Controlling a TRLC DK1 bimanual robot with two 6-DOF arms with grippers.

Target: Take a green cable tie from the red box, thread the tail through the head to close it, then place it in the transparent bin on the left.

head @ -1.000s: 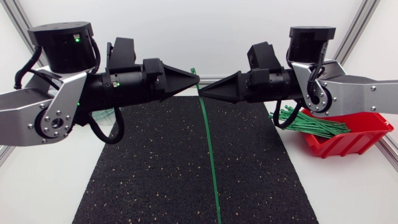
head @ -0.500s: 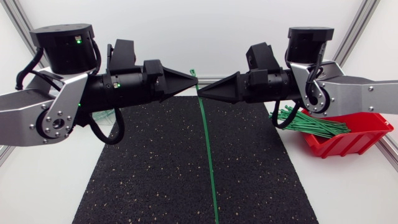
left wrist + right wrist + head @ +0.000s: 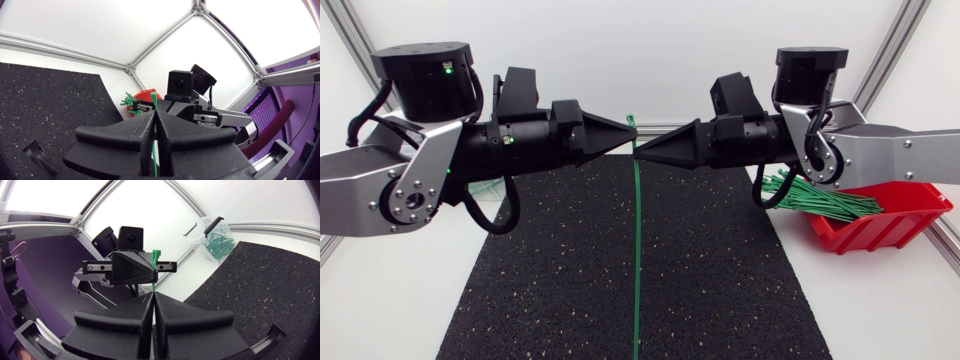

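Our left pincer [image 3: 623, 134] and right pincer [image 3: 642, 152] meet tip to tip above the far part of the black mat [image 3: 540, 270]. Each has its 2 fingers closed tight on the same green cable tie [image 3: 636, 250] near its head, and the tail runs toward the near edge. More ties lie in the red box [image 3: 890, 222] at the right and in the transparent bin [image 3: 216, 235] at the left.
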